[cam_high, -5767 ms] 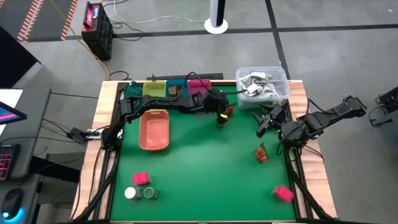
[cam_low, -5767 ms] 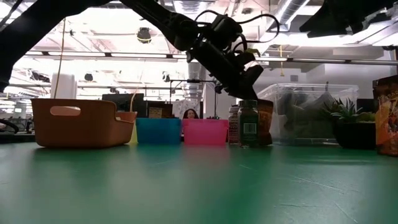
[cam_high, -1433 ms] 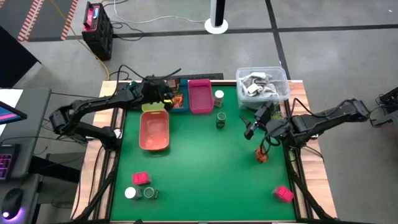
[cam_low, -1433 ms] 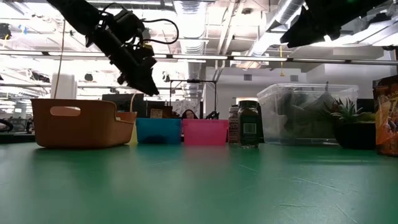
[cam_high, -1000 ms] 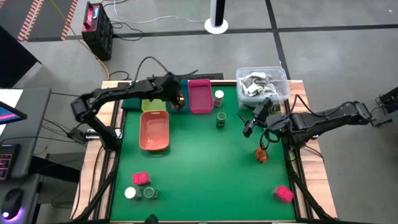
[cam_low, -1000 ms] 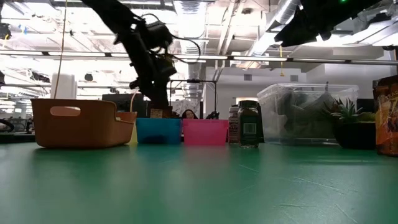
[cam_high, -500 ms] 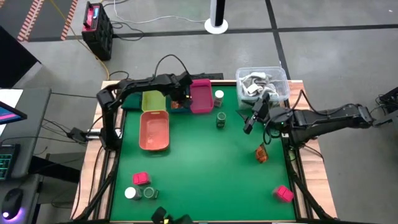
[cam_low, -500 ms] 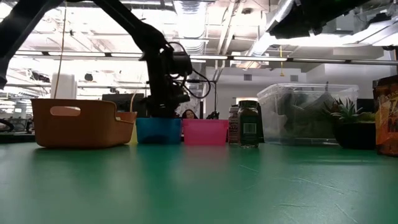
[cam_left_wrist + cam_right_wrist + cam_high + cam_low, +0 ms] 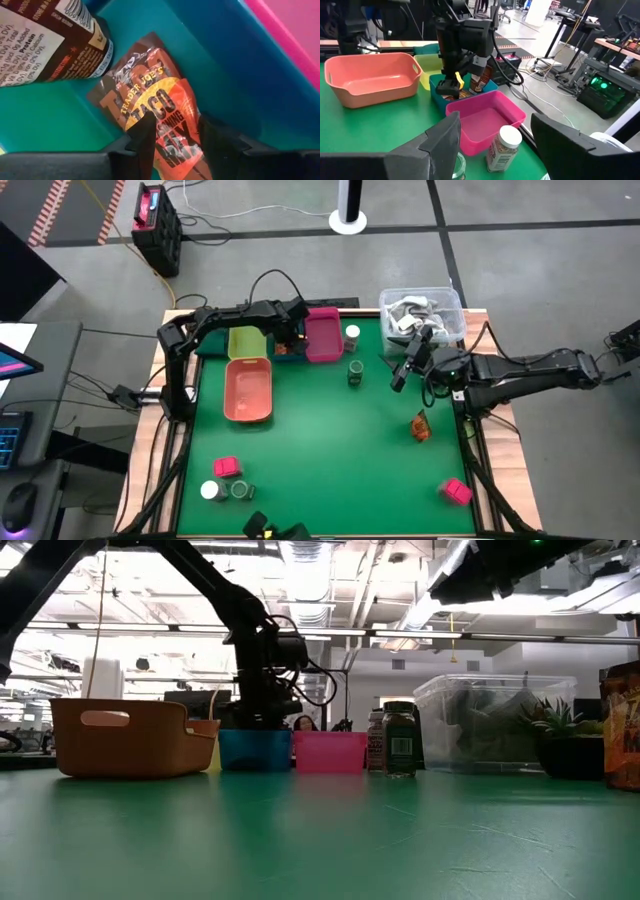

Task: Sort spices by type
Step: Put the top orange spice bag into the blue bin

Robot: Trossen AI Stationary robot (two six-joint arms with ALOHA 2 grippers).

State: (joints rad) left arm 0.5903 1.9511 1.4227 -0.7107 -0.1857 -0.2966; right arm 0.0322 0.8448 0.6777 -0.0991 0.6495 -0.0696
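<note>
Placing a packet in its tray. The left gripper (image 9: 172,135) is lowered into the blue tray (image 9: 288,346) at the table's 12 o'clock edge, its fingers closing around a crinkly brown-orange packet (image 9: 150,107) whose lower end lies against the tray floor beside a dark labelled jar (image 9: 47,40) already standing there. To finish this step well, the packet, once gripped, should be let down until it rests fully on the floor, released only then, and the fingers drawn straight up so they neither drag the foil out nor knock the neighbouring jar or the tray wall. The right gripper (image 9: 492,142) waits with its fingers spread wide, at about 2 o'clock on the table near the clear tub (image 9: 422,315), facing the pink tray (image 9: 487,120) and a white-lidded jar (image 9: 502,145). Unsorted spices remain: a dark green jar (image 9: 355,372), a second packet (image 9: 420,426) toward 3 o'clock, a pink box (image 9: 457,491) at 5 o'clock, and a cluster at 7 o'clock. Legible writing: the packet reads "TRADER JOE'S" and "TACO"; the jar's nutrition panel shows "Protein" and "Total"; the finer print cannot be read.
</note>
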